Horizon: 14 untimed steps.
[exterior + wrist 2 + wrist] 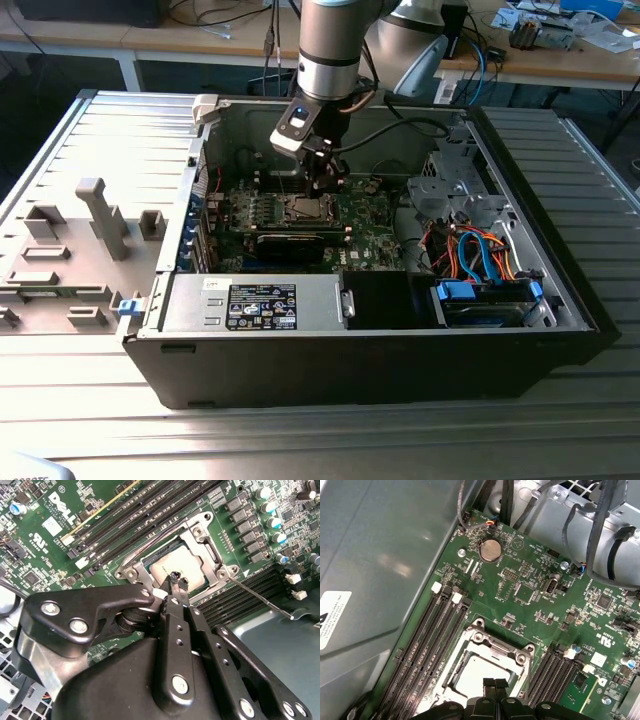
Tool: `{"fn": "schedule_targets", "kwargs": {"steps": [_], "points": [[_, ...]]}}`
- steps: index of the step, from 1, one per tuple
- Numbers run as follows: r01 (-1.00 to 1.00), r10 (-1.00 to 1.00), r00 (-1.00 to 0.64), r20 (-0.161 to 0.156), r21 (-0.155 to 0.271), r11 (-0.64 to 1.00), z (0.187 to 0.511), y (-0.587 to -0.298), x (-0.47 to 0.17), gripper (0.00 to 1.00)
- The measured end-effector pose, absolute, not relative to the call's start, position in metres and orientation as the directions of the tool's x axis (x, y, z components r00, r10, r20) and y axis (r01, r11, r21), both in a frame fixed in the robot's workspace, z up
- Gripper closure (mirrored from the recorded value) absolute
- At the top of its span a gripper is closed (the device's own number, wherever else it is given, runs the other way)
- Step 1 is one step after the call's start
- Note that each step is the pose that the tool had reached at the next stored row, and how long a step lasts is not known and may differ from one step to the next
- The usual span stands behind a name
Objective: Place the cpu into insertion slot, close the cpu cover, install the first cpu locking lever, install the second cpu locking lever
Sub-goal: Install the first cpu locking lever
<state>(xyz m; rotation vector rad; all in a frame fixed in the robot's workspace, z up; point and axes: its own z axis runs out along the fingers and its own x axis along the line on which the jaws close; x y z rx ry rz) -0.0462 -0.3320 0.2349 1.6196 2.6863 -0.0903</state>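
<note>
The open black computer case (350,370) crowds the arm. One silver-grey power box (262,304) with a black label runs along the near wall, and one blue drive tray (470,297) sits at the exterior view's right, with orange and blue cables (470,245) behind it. On the green board, long black card slots (427,645) flank the insertion slot (303,208) on two sides, and one round silver coin battery (489,549) lies farther off. The flat silver-grey cpu (172,567) sits in the slot, framed by the thin metal cpu cover (197,531) lying flat around it. One thin wire lever (260,598) sticks out sideways over the card slots. The claw (177,580) has its two black fingers together, gripping nothing, with the tips at the cpu's face.
</note>
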Motion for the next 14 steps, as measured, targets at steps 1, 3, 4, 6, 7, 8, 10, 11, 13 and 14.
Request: {"fn": "schedule_targets", "kwargs": {"steps": [1, 3, 4, 6, 7, 8, 10, 11, 13, 14], "points": [[0.882, 0.882, -0.470, -0.033, -0.047, 0.468, 0.2349, -0.3319, -0.0462, 0.89], [0.878, 0.877, -0.479, -0.033, -0.047, 0.477, 0.2349, -0.3320, -0.0462, 0.89], [0.876, 0.876, -0.481, -0.033, -0.047, 0.479, 0.2349, -0.3320, -0.0462, 0.89], [0.873, 0.873, -0.486, -0.033, -0.047, 0.485, 0.2349, -0.3320, -0.0462, 0.89], [0.872, 0.872, -0.488, -0.033, -0.047, 0.487, 0.2349, -0.3320, -0.0462, 0.89], [0.871, 0.871, -0.491, -0.033, -0.047, 0.489, 0.2349, -0.3320, -0.0462, 0.89], [0.869, 0.868, -0.495, -0.033, -0.047, 0.493, 0.2349, -0.3320, -0.0462, 0.89], [0.867, 0.867, -0.498, -0.033, -0.047, 0.496, 0.2349, -0.3320, -0.0462, 0.89], [0.864, 0.864, -0.502, -0.033, -0.048, 0.501, 0.2349, -0.3320, -0.0462, 0.89], [0.863, 0.863, -0.504, -0.033, -0.047, 0.503, 0.2349, -0.3320, -0.0462, 0.89]]}}
